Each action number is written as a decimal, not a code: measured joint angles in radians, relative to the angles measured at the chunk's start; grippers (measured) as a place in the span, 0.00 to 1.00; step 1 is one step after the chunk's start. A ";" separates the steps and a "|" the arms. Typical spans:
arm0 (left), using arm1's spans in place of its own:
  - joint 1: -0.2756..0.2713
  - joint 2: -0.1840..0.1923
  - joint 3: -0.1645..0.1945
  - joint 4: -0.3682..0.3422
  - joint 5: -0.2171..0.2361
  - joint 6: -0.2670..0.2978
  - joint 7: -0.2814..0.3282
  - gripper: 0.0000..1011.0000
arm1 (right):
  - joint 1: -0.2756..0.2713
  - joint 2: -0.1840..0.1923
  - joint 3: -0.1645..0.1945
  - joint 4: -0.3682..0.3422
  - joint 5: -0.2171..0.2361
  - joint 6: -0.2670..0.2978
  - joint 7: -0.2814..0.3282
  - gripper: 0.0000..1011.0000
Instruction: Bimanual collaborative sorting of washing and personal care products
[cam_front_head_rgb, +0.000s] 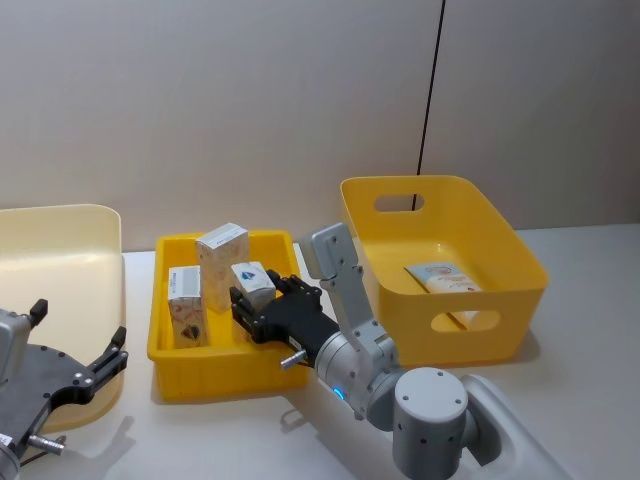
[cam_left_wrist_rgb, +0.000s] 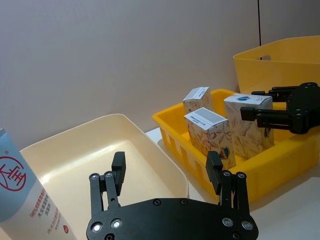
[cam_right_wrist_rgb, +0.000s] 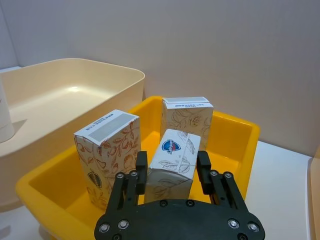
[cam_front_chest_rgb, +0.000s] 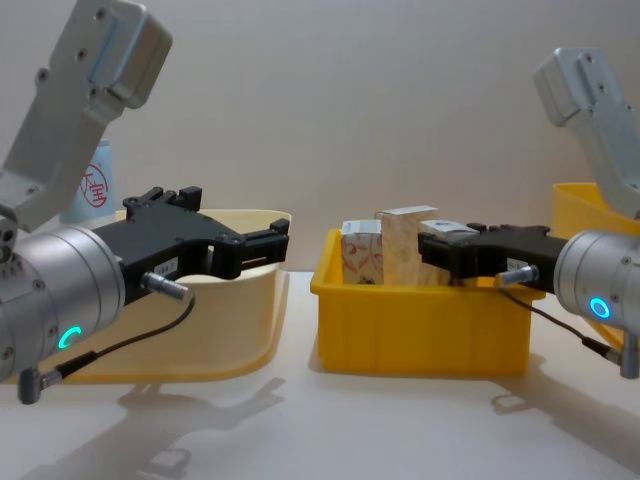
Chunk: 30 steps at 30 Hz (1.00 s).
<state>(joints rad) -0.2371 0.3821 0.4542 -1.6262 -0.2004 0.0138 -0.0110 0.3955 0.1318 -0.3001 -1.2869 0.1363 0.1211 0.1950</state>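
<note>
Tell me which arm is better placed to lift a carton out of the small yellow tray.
The right: the right gripper already brackets the nearest carton in the tray. The left gripper is open beside the cream bin.

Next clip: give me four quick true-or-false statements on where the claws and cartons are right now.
1. The right claw is closed around a carton in the low yellow tray. True.
2. The left claw holds a tube. False: it is open with nothing between its fingers, by the cream bin.
3. Three cartons are in the tray. True.
4. The tall yellow bin holds upright cartons. False: one flat item lies inside.
</note>
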 joint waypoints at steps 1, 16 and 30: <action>0.000 0.000 0.000 0.000 0.000 0.000 0.000 0.99 | 0.000 0.000 0.000 0.001 0.000 0.000 0.000 0.58; 0.000 0.000 0.000 0.000 0.000 0.000 0.000 0.99 | -0.002 -0.001 0.008 0.000 -0.002 -0.017 0.002 0.43; 0.000 0.000 0.000 0.000 0.000 0.000 0.000 0.99 | -0.023 0.006 0.042 -0.041 0.000 -0.143 0.010 0.43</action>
<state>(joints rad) -0.2372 0.3821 0.4542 -1.6262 -0.2004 0.0138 -0.0109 0.3721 0.1373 -0.2579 -1.3283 0.1361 -0.0216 0.2052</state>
